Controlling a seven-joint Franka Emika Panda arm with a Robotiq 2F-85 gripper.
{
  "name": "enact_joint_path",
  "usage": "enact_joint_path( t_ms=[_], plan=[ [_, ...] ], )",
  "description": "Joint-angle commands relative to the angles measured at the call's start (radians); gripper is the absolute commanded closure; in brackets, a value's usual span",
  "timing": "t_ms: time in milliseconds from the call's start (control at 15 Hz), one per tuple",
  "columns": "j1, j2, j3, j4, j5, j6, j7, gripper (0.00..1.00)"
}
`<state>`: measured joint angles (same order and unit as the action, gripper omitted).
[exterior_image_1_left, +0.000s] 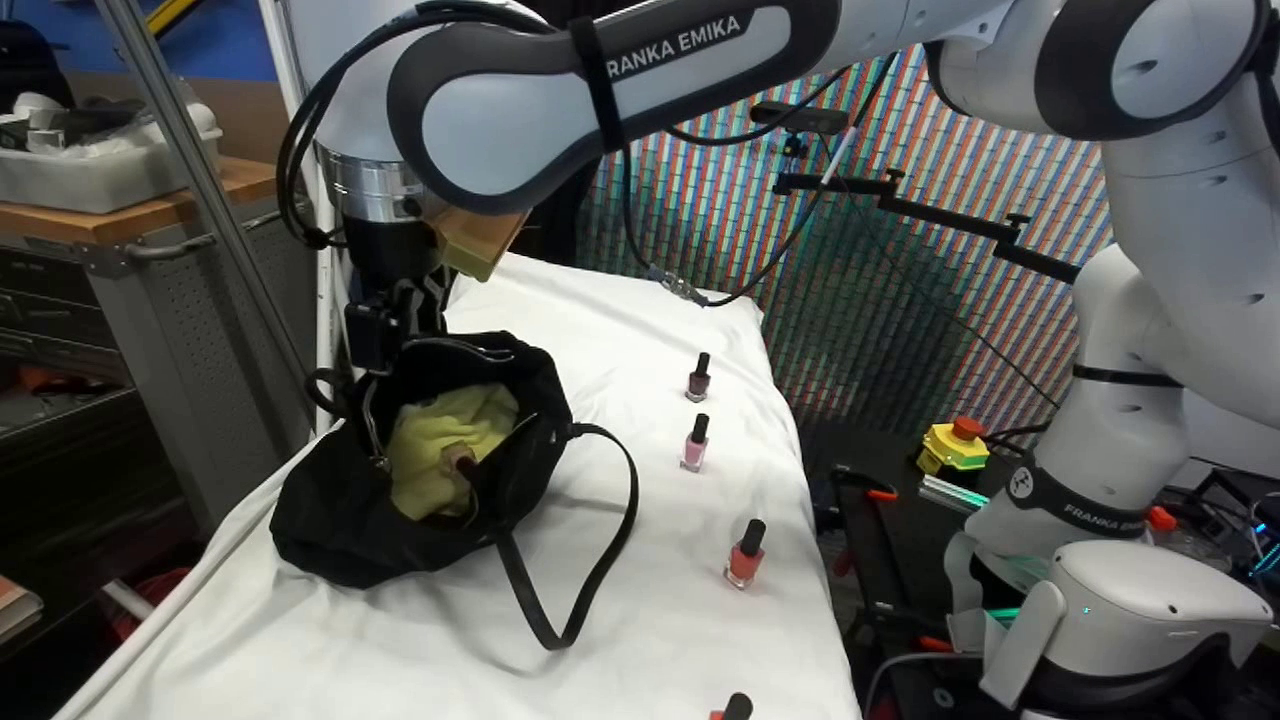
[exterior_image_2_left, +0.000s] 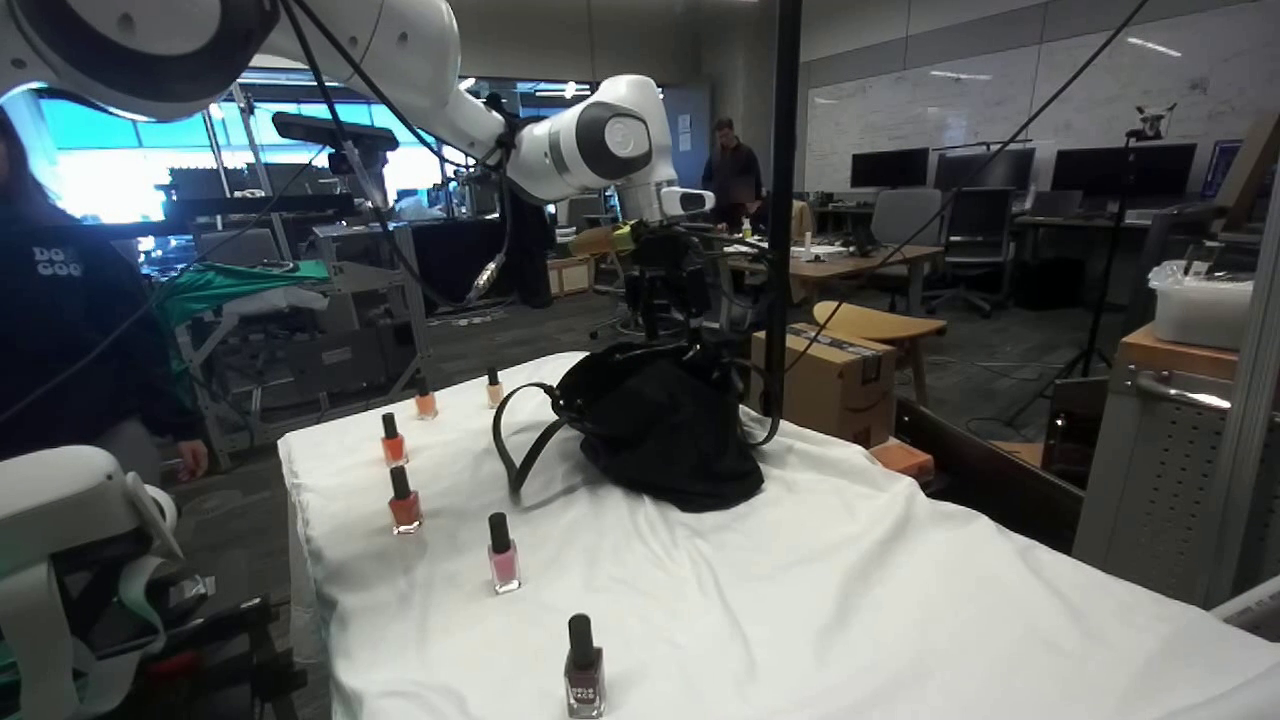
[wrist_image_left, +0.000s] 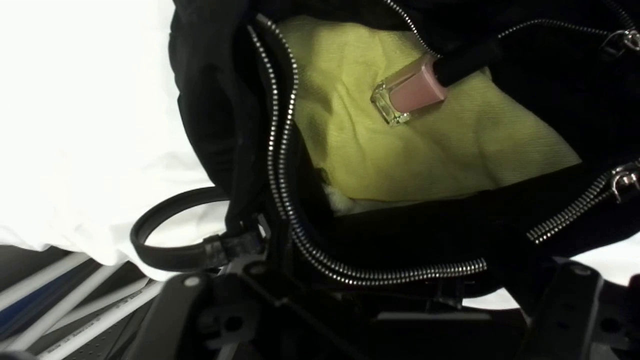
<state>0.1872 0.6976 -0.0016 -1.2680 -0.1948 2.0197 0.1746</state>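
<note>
Tbl (exterior_image_1_left: 680, 600), pink btl (wrist_image_left: 412, 94) (in bag (exterior_image_1_left: 335, 520)), nr pincer (wrist_image_left: 385, 287)

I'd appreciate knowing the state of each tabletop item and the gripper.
Gripper: open
Black bag: unzipped, open
Yellow cloth: creased
Pink bottle in bag: capped, lying
Other pink bottle: capped, upright
Maroon bottle: capped, upright
Coral bottle: capped, upright
Scarlet bottle: capped, upright
Orange bottle: capped, upright
Peach bottle: capped, upright
White sheet: wrinkled

Room around me | light: bright windows (exterior_image_2_left: 105, 190) | wall (exterior_image_2_left: 870, 20): pale, whiteboard (exterior_image_2_left: 960, 115) with streaks of glare | floor (exterior_image_2_left: 530, 330): dark | furniture I see: wooden desk (exterior_image_2_left: 820, 268), grey office chair (exterior_image_2_left: 892, 212), wood-topped metal workbench (exterior_image_1_left: 245, 350)
</note>
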Motion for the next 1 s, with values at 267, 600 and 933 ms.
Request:
enact_joint_path(
  t_ms=[267,600,933],
  plan=[
    [0.011,-0.27,-0.018,-0.265,0.012,0.015,0.205,0.0],
    [-0.012,-0.427,-0.045,-0.495,0.015,0.043,0.413,0.0],
    [-0.068,-0.55,-0.067,-0.713,0.021,0.081,0.576,0.0]
  ],
)
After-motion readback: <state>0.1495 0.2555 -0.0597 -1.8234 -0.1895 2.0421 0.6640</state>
